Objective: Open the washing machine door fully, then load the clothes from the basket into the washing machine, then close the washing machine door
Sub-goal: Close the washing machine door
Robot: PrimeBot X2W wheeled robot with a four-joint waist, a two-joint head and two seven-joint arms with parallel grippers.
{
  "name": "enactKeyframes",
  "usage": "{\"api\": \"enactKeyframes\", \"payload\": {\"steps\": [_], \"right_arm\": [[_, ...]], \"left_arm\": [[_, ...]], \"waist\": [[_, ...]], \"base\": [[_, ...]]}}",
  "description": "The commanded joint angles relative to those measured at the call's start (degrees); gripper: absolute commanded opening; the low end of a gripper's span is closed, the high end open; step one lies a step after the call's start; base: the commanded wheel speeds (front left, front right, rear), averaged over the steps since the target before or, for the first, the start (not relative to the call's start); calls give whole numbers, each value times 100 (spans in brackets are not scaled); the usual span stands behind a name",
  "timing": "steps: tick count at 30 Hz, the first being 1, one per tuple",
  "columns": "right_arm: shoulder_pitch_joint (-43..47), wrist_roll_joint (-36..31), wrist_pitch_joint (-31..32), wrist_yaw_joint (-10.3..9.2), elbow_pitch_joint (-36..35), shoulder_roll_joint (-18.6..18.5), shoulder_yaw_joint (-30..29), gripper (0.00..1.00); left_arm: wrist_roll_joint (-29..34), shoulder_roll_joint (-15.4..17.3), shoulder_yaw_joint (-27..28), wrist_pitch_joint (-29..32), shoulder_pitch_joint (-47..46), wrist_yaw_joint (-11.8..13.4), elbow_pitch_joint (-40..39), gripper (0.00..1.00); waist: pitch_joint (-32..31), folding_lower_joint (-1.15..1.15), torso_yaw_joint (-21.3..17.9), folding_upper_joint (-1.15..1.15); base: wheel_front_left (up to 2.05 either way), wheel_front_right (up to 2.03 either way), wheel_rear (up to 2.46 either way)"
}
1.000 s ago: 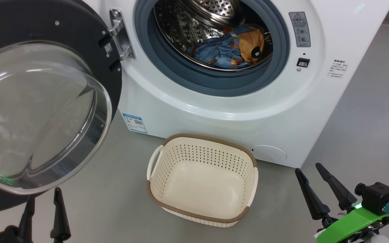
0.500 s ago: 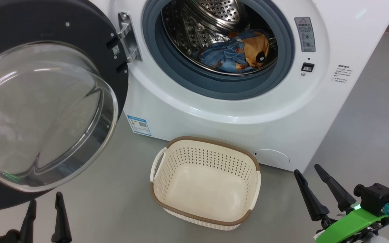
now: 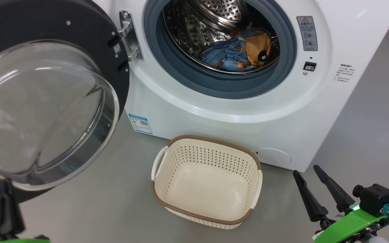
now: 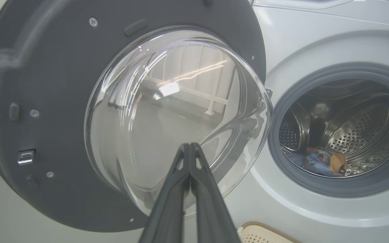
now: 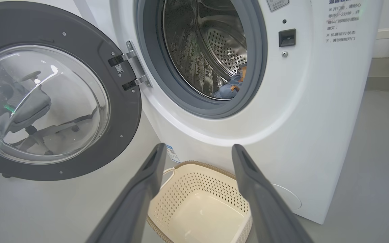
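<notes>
Left tool (image 4: 190, 145), fingers pressed together on nothing, points at the glass bowl of the washing machine door (image 3: 79, 30); whether it touches the glass I cannot tell; right tool (image 3: 306, 170) stands spread and empty at the near right. Washing machine (image 3: 235, 128) fills the far side, drum mouth uncovered; the door hangs swung out to the left, hinge at its right edge, so the left tool is plainly the nearer; closing likely needs a push rightward and away. Basket (image 3: 211, 139) sits on the floor near the machine's front, bare inside; clothes (image 3: 235, 54) lie in the drum.
</notes>
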Motion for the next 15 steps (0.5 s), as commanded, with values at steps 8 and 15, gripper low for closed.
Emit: {"api": "enactKeyframes", "payload": {"steps": [8,15], "right_arm": [[-6,-15,-44,7,-126,26,29,100],[10,-34,-44,7,-133,81,-23,100]], "left_arm": [[-802,771,803,-36,-847,-14,-620,0],[-1744,1863,1264,29,-1696,-14,-293,0]], "waist": [[91,0,60,0],[145,0,99,0]], "base": [[0,0,0],[0,0,0]]}}
